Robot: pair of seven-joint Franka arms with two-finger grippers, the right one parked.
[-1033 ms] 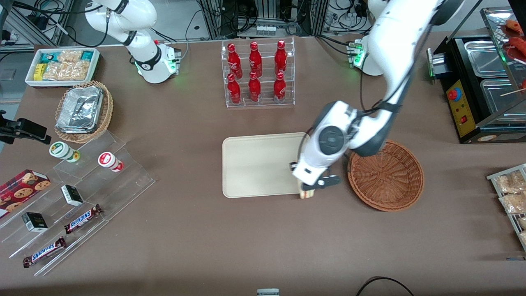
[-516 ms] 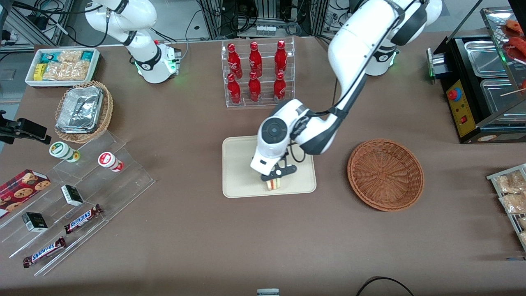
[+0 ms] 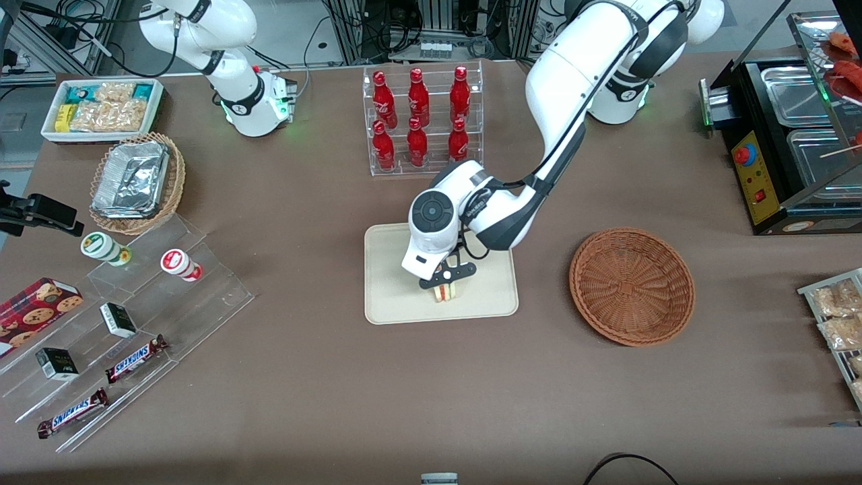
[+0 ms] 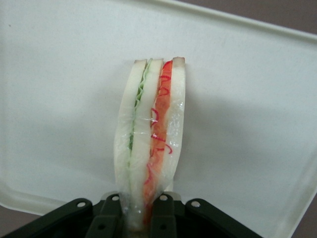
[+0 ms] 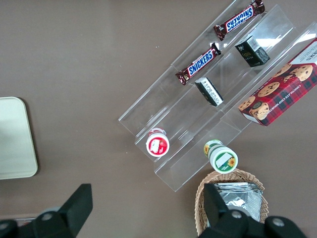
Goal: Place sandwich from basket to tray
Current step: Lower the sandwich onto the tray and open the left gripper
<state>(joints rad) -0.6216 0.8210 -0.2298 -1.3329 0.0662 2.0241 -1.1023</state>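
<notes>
My left gripper [image 3: 446,283] hangs low over the cream tray [image 3: 390,276], shut on the sandwich [image 3: 445,293]. The wrist view shows the wrapped wedge of white bread with green and red filling [image 4: 151,134] pinched between the two black fingers [image 4: 110,218], its cut edge facing the camera and the tray's pale surface [image 4: 59,99] right beneath it. Whether it touches the tray I cannot tell. The reddish-brown woven basket [image 3: 632,286] sits beside the tray toward the working arm's end, with nothing in it.
A clear rack of red bottles [image 3: 421,121] stands farther from the camera than the tray. Toward the parked arm's end are acrylic steps with Snickers bars [image 3: 135,357] and cups, a tan basket with foil containers [image 3: 135,182] and a white snack bin [image 3: 101,108]. A black warmer [image 3: 788,141] stands past the basket.
The gripper carried the sandwich from the tray's edge beside the basket to over the tray's middle, then shifted slightly farther from the camera. It has stayed shut on the sandwich.
</notes>
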